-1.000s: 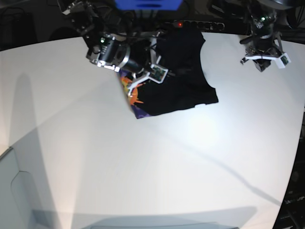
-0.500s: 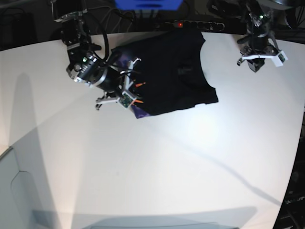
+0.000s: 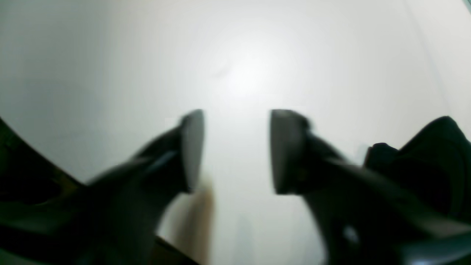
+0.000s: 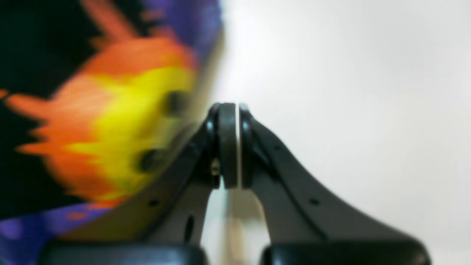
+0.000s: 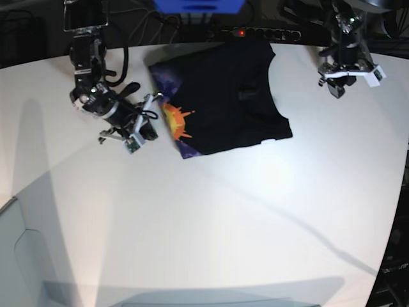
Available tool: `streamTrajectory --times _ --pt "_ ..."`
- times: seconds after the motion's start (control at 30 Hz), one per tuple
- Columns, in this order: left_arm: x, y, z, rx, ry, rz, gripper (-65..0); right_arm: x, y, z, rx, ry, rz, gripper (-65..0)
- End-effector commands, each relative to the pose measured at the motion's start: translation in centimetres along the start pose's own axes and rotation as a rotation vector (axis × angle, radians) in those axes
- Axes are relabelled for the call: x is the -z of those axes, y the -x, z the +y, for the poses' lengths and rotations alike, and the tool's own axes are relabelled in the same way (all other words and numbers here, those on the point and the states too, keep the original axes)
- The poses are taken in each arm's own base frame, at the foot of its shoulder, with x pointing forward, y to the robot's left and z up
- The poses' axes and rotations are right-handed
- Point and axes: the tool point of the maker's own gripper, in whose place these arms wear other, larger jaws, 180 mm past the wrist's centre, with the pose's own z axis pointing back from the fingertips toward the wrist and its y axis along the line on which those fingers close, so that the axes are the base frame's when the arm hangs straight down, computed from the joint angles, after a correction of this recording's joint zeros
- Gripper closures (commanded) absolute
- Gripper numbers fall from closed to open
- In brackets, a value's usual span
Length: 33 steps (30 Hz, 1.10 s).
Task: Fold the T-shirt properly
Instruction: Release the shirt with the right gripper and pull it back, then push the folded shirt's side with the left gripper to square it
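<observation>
Right end effector has backed off the T-shirt, pinched empty; left end effector gapes.

The T-shirt is soft matt black cloth on a smooth, faintly glossy white table.
</observation>
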Motion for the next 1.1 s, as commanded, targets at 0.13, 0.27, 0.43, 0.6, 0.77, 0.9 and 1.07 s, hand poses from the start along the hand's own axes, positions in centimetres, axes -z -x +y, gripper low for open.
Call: streamTrajectory --times 0.13,0.27,0.43,0.6,0.77,0.9,1.07 --pt "-0.9 1.6 -1.5 0.017 0.054 0.039 -35.6 -1.4 -3.0 -1.5 -0.031 0.036 -0.091 0.0" --pt "-1.7 3.8 -3.6 -0.078 0.159 0.129 -35.7 -1.8 -3.3 -2.0 -0.035 0.051 -0.101 0.0" --pt "-2.3 6.6 -8.3 -0.098 0.331 0.257 -35.7 -1.8 -3.2 -1.7 -0.037 0.047 -0.097 0.0" --pt "-2.6 8.6 -11.3 -0.082 0.414 0.318 -35.7 -1.7 -2.9 -1.7 -0.035 0.046 -0.09 0.0" --pt "-1.5 9.4 -11.4 -0.089 0.411 0.336 -35.7 -1.7 -2.8 -1.8 -0.036 0.047 -0.087 0.0" --pt "-0.4 10.4 -10.9 -0.1 0.388 0.361 -35.6 -1.7 -2.7 -1.8 -0.035 0.046 -0.082 0.0" --pt "0.2 13.0 -11.5 -0.083 0.4 0.438 -35.2 -1.7 -2.2 -1.9 -0.04 0.051 -0.038 0.0"
